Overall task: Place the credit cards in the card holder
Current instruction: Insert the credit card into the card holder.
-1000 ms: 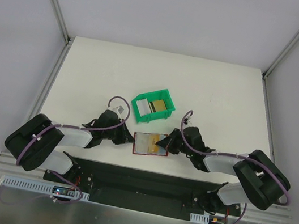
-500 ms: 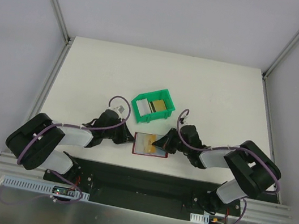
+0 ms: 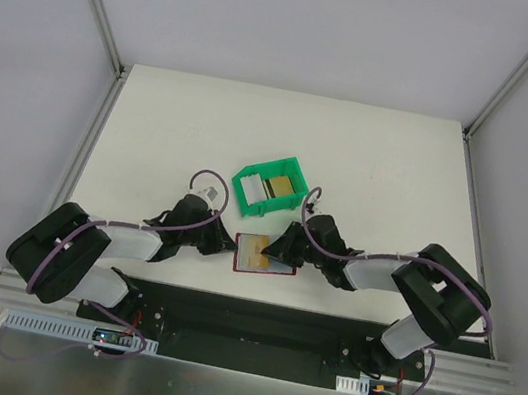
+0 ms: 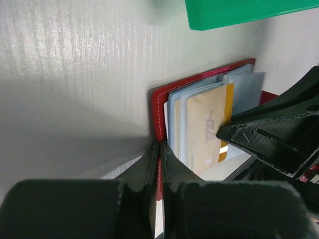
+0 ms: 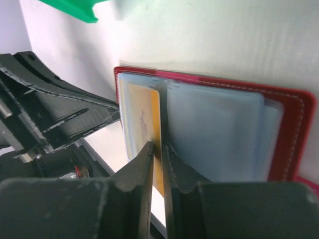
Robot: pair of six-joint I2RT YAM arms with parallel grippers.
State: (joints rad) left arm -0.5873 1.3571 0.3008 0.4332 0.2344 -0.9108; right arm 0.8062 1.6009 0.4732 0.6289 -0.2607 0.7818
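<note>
Right gripper [image 5: 159, 149]: fingers opening on the long edge of a golden card [image 5: 143, 119], with the card edge loose in the thin gap between them. The card lies flat on the left half of the open card holder [image 5: 288, 135], against the pale blue-grey pockets [image 5: 214, 132]. Can't tell from either wrist view whether its far end sits inside a slot or only on top.

Left gripper [image 4: 159, 147]: fingers tight together on the holder's red border at its left side, partway along the edge nearest that arm. The holder lies open and flat on the white table [image 4: 75, 74].

From above, the holder sits between the two grippers, close to the table's near edge and just ahead of the arm bases. Both arms reach in low from either side, and the two grippers are near each other over the holder.

Green bin [image 3: 272, 187]: just beyond the holder, apart from it and not touching. More credit cards [image 3: 287, 188] are in it — a whitish lot on the left, golden on the right, side by side.
</note>
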